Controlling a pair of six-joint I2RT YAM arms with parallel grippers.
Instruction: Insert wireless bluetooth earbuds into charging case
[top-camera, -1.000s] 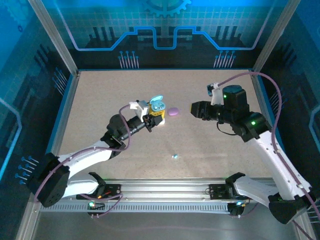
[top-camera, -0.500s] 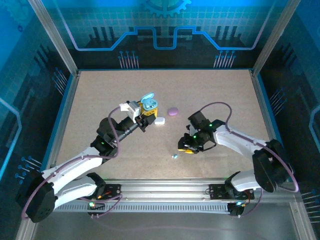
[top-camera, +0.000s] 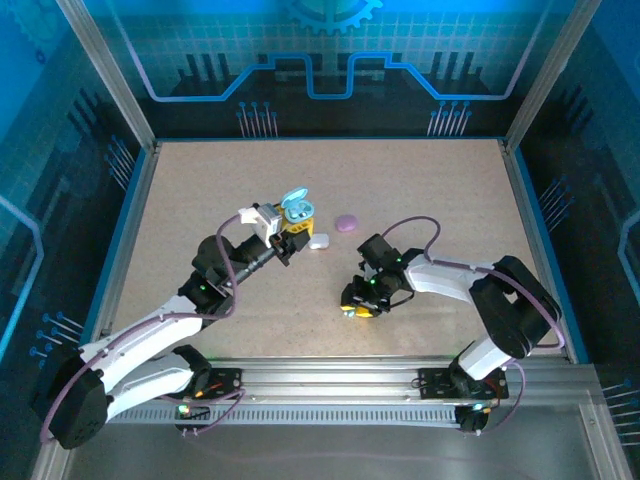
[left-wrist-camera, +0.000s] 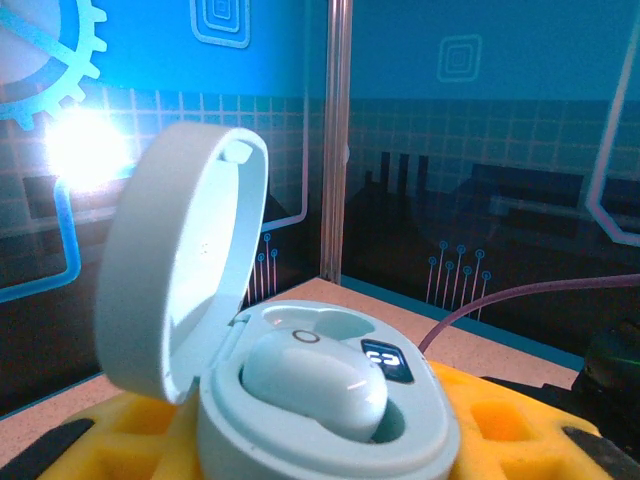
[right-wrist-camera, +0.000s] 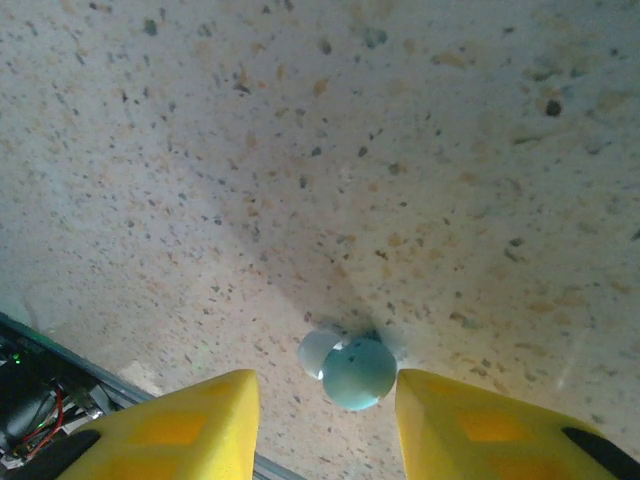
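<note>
Though astride the light blue earbud, right claw half open.

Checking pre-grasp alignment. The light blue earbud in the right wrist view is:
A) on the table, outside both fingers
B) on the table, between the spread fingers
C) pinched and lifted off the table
B: the light blue earbud lies on the table in the gap between the right hand's yellow fingers, which stand apart on either side of it.
</note>
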